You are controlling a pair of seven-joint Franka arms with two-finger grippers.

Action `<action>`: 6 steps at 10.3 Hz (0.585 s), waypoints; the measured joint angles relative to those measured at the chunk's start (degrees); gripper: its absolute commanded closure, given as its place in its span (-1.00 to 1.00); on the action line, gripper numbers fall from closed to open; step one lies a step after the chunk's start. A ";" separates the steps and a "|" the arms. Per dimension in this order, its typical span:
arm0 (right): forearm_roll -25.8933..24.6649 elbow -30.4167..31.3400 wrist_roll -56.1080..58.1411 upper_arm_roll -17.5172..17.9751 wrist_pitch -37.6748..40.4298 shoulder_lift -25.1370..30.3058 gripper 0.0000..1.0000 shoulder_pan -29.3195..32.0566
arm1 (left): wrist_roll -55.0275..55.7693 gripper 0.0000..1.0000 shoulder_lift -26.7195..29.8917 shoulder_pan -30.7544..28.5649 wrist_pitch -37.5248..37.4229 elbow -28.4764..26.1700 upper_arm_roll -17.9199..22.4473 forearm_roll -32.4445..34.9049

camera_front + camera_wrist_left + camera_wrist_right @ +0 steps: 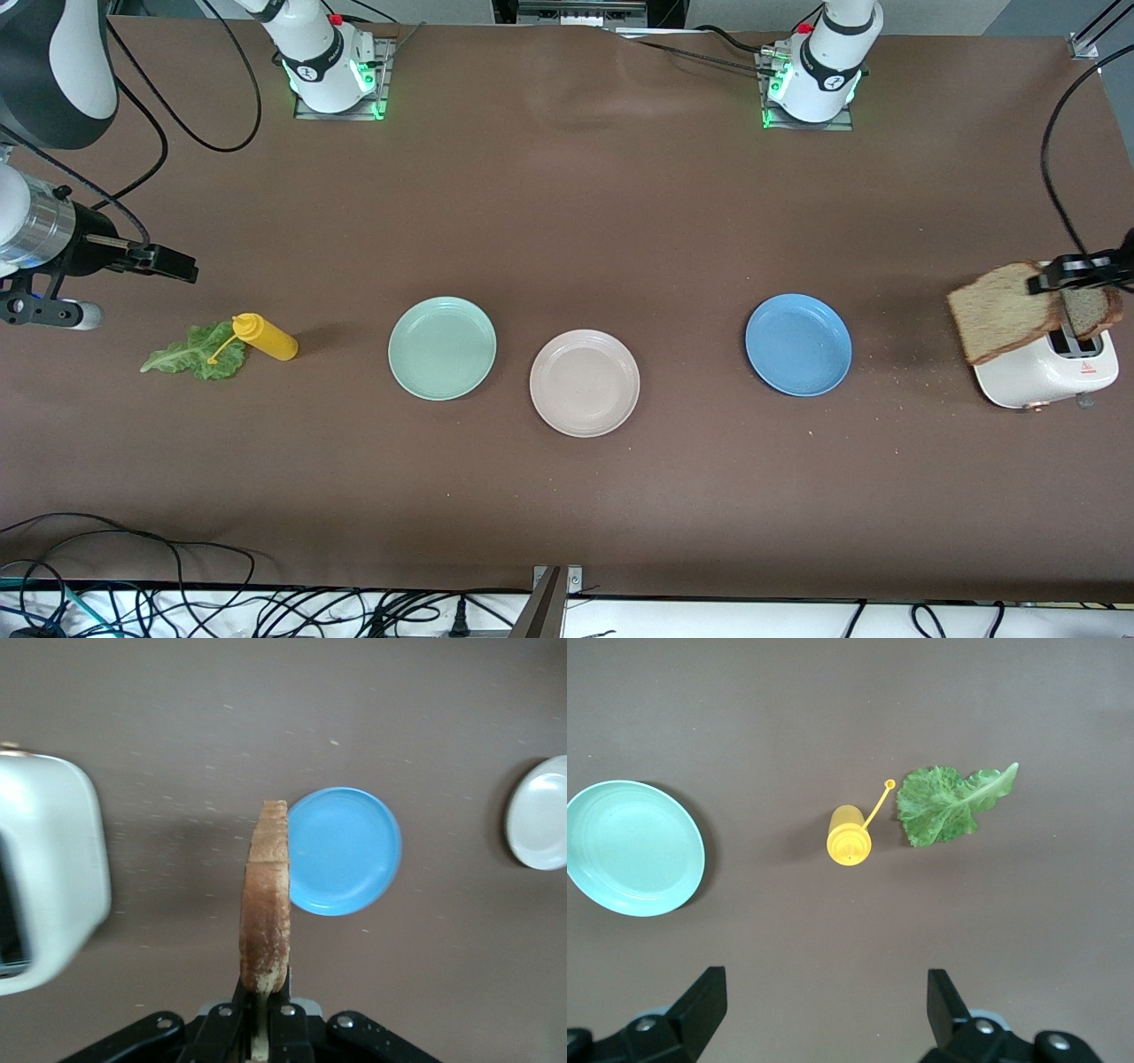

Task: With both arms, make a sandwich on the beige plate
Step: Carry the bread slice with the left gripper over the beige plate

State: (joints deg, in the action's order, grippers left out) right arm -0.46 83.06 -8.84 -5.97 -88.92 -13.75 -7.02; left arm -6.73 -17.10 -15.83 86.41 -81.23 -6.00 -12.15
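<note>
- Brown worktop (567,213) carries three plates in a rough row, w/ a toaster at the left arm's end and lettuce + mustard bottle at the right arm's end.
- Beige plate (585,383) sits bare, between mint green plate (442,347) and blue plate (798,345), slightly nearer the front camera than both.
- Left claw (1063,276) is clenched on a bread slice (1005,312), gripping it by one edge; slice hangs upright and tilted, up in the air over the white toaster (1045,368). Left wrist view shows the slice edge-on, pinched tight between the fingers (232,1020).
- A second bread slice (1094,310) stands in the toaster slot.
- Right claw (173,263) hangs released, fingers (700,1003) spread wide, nothing held, over the worktop near the lettuce leaf (195,353); right arm waits.
- Lettuce lies flat on the worktop, beside the yellow squeeze bottle (266,337), which stands upright.
- Crumbs (904,377) are scattered btwn blue plate and toaster.
</note>
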 measured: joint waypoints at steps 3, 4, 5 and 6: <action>0.01 0.00 0.00 0.00 0.01 -0.02 -1.00 0.04 | 4.32 1.00 -4.27 7.11 -0.84 0.04 -0.14 -10.92; 0.01 0.00 0.00 0.00 0.02 -0.03 -1.00 0.06 | 4.77 1.00 -6.54 9.38 -0.83 0.06 -0.13 -15.96; 0.01 0.01 0.00 -0.01 0.03 -0.04 -1.00 0.07 | 5.07 1.00 -9.22 11.44 -0.74 0.12 -0.13 -21.74; 0.02 0.01 0.00 0.00 0.04 -0.05 -1.00 0.08 | 5.07 1.00 -11.91 13.41 0.21 0.27 -0.13 -26.18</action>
State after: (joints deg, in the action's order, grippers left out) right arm -0.45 83.07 -8.84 -5.97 -88.88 -13.80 -6.94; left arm -1.66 -29.01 -2.41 86.63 -80.96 -6.12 -38.34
